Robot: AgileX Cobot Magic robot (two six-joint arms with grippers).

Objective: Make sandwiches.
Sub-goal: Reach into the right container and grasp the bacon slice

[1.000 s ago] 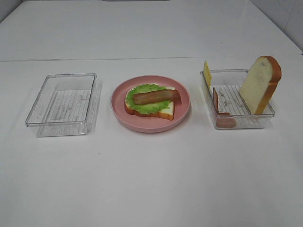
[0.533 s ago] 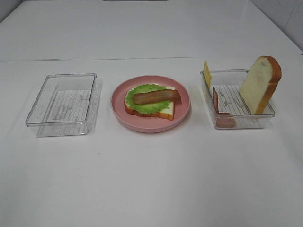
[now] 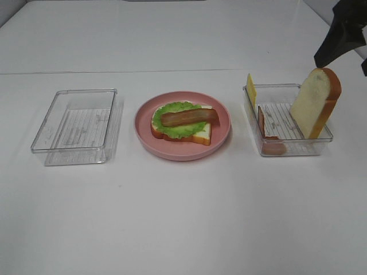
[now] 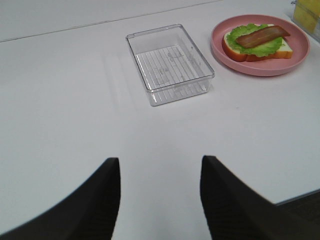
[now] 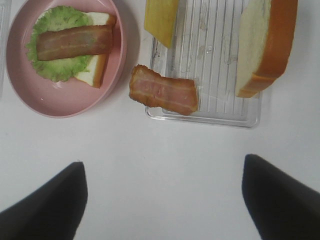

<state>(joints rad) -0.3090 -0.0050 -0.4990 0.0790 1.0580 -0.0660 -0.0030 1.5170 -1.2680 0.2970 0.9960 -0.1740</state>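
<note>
Right tool (image 5: 161, 162) jaws spread, empty, newly in view near bread slice (image 3: 314, 103); left tool (image 4: 160, 167) spread, empty

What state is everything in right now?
Plate: holds open sandwich.
Sandwich: bread, lettuce, bacon; no top slice.
Left tray: empty.
Right tray: holds spare pieces.
Bread slice: standing tilted in right tray.
Cheese: upright at tray corner.
Spare bacon: hanging over tray rim.
Left fingers: open, empty.
Right fingers: open, empty.
</note>
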